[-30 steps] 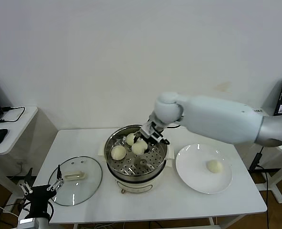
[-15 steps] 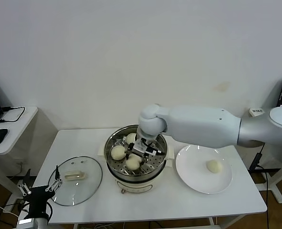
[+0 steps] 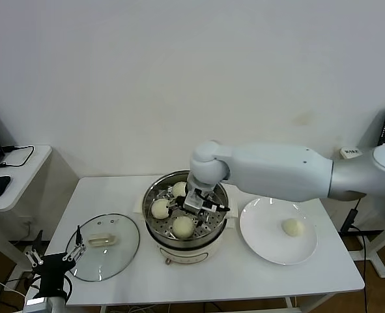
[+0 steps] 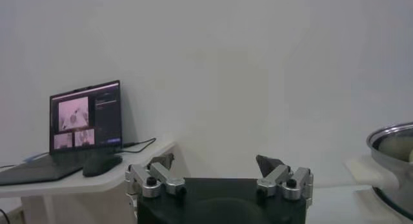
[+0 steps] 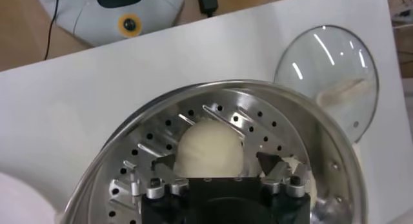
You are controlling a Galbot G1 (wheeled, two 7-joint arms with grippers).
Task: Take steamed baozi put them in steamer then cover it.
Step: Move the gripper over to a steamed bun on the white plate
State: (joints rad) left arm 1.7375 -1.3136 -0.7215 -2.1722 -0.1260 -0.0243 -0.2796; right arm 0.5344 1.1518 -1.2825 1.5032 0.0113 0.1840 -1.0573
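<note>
While the right gripper [image 3: 199,203] hovers over the steamer [image 3: 186,241] at the table's middle, its fingers spread wide and holding nothing, three buns [image 3: 183,225] sit on the holed tray. A fourth bun [image 3: 292,227] lies on the plate [image 3: 260,242] near the right edge. Off the front-left corner waits the left gripper [image 3: 54,257], open beside the glass lid [image 3: 117,254].

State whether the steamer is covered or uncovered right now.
Uncovered: the steamer shows three baozi on its open tray, and the glass lid lies flat on the table beside it.
</note>
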